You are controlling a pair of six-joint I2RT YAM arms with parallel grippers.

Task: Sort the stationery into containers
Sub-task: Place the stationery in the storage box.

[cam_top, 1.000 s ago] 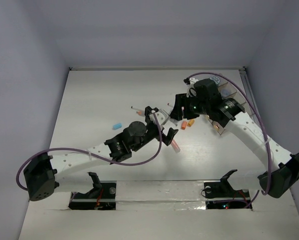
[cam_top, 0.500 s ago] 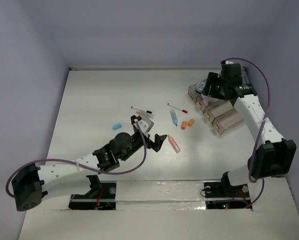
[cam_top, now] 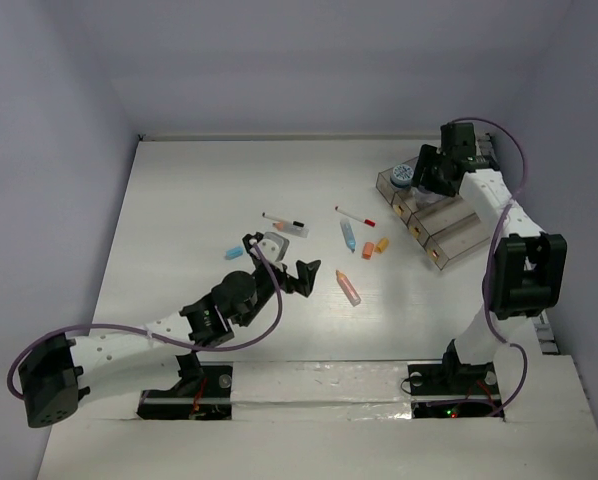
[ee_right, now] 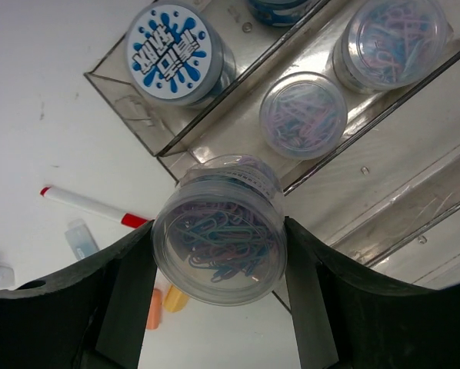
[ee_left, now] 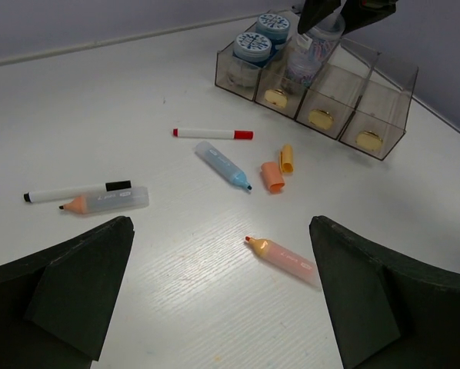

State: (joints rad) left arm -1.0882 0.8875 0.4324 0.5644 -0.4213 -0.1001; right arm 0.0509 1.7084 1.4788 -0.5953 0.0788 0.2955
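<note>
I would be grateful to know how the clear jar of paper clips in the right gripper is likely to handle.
The jar has a round, smooth plastic wall, so it may twist or slip between the fingers. The loose clips inside will probably shift and rattle, and it seems light. Laid on its side, it would likely roll.

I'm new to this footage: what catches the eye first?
The right pincer holds a clear round plastic jar of coloured paper clips over the smoky-brown plastic organiser tray, far right. Mid-table, thin white pens and short coloured highlighters lie scattered before the open left pincer.
</note>
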